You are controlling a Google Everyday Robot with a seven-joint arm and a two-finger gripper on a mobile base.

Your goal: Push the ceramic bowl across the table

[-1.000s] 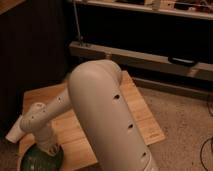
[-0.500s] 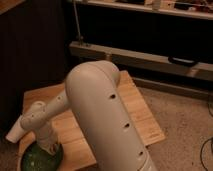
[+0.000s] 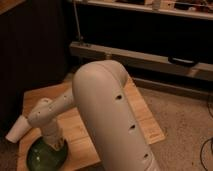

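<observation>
The green ceramic bowl (image 3: 44, 158) sits at the near left corner of the wooden table (image 3: 145, 117), partly cut off by the bottom edge of the view. My gripper (image 3: 55, 143) reaches down from the white forearm and sits at the bowl's right rim, touching or just inside it. The thick white upper arm (image 3: 112, 117) fills the middle of the view and hides much of the table top. A white cup lies on its side at the left edge of the table.
A dark cabinet wall stands at the left behind the table. A low shelf unit (image 3: 150, 55) with a metal rail and a black handle runs along the back. Speckled carpet floor (image 3: 185, 115) lies to the right of the table.
The arm has shifted only slightly, and the gripper stays at the bowl. The bowl remains at the near left corner but has moved a little to the right.
</observation>
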